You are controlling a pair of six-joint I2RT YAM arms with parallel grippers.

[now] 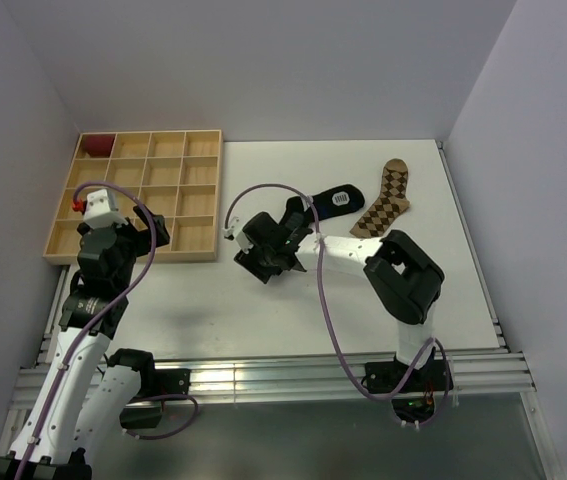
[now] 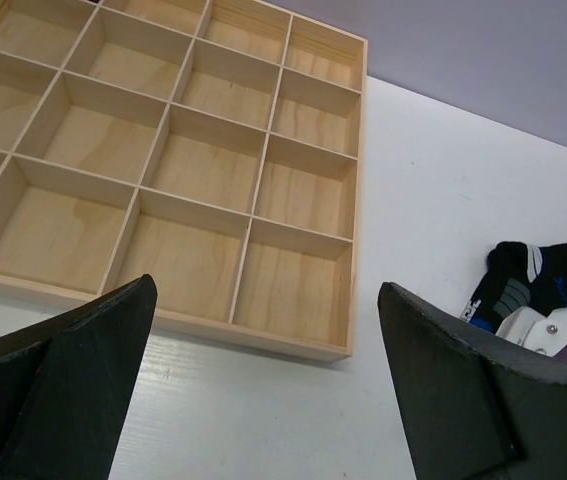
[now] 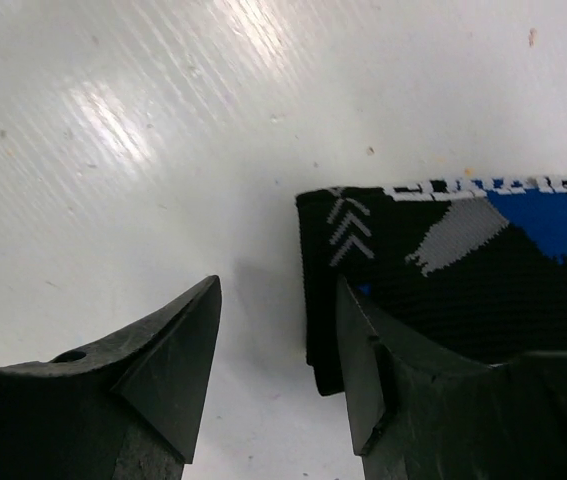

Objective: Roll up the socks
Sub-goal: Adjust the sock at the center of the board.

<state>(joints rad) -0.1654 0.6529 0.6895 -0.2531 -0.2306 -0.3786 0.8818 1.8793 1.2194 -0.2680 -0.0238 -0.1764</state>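
The black sock with blue and grey-white patches lies flat at the middle back of the table, and the tan argyle sock lies just right of it. My right gripper is down at the black sock's left end. In the right wrist view this gripper is open. Its right finger lies over the black sock, whose folded end pokes into the gap, and its left finger is over bare table. My left gripper hovers at the wooden tray's near edge, wide open and holding nothing.
A wooden tray of square compartments sits at the back left, with a small dark red bundle in its far left corner cell. In the left wrist view the tray's near right corner and the black sock show. Walls enclose the table.
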